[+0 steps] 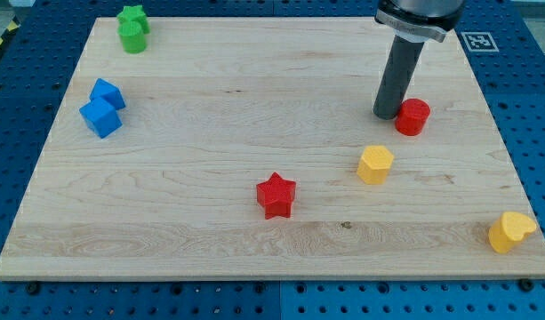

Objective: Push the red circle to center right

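Note:
The red circle (413, 116) is a short red cylinder on the wooden board (210, 133), toward the view's right and a little above mid-height. My tip (387, 115) is the lower end of the dark rod coming down from the view's top right. It stands just left of the red circle, touching or nearly touching its left side.
A yellow hexagon block (375, 164) lies below the red circle. A red star (276, 195) sits at bottom centre. A yellow block (510, 231) is at the bottom right corner. Two blue blocks (102, 108) are at left, green blocks (132, 28) at top left.

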